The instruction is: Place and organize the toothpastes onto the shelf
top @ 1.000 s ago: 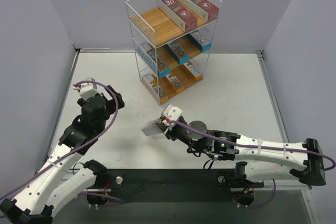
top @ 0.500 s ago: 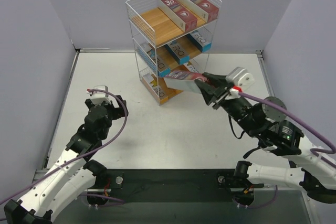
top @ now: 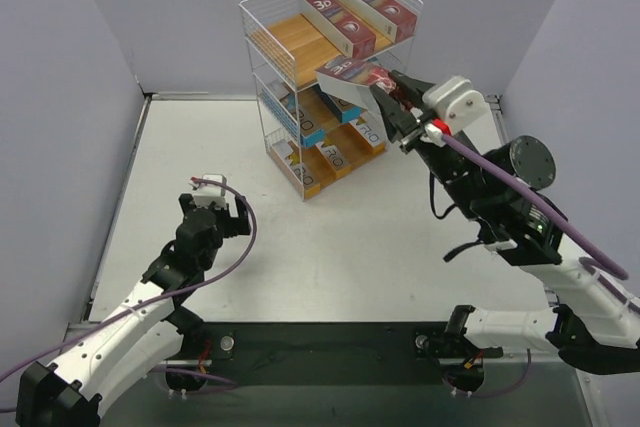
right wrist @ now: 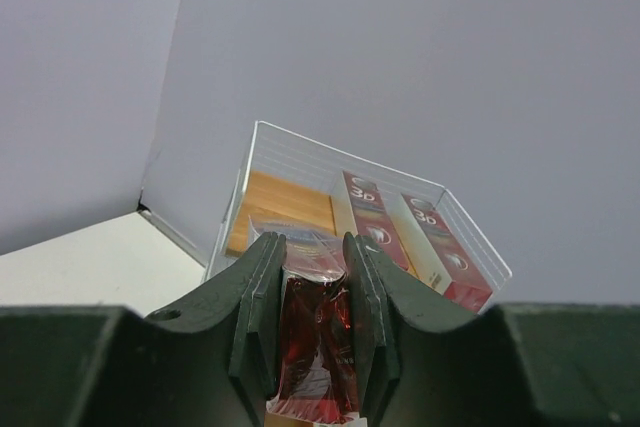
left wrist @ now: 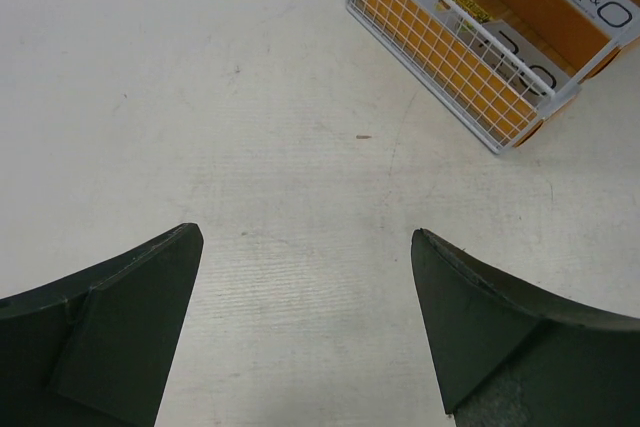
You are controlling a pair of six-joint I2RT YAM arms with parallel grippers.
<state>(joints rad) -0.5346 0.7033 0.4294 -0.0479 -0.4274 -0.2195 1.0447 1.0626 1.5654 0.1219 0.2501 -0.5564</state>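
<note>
Up by the top tier of the shelf [top: 275, 22], my right hand [top: 388, 112] clamps a tilted red toothpaste carton [top: 350, 75], close to the wire wall. Two red cartons [top: 358, 15] already lie inside, with the wooden board [top: 300, 47] showing beside them. Low over the tabletop [left wrist: 200, 97], my left hand [left wrist: 305, 237] gapes, holding nothing.

Bright, even, diffuse light falls from overhead. In the top view the table [top: 330, 247] is almost washed white, with faint soft shadows under the arms toward 6 o'clock. In the left wrist view the table grain is sharp, but the left gripper [left wrist: 305, 347] is dark and soft-edged at 5 and 7 o'clock. The red carton [right wrist: 315, 337] glints, and the right gripper [right wrist: 312, 247] blurs near the lens.
</note>
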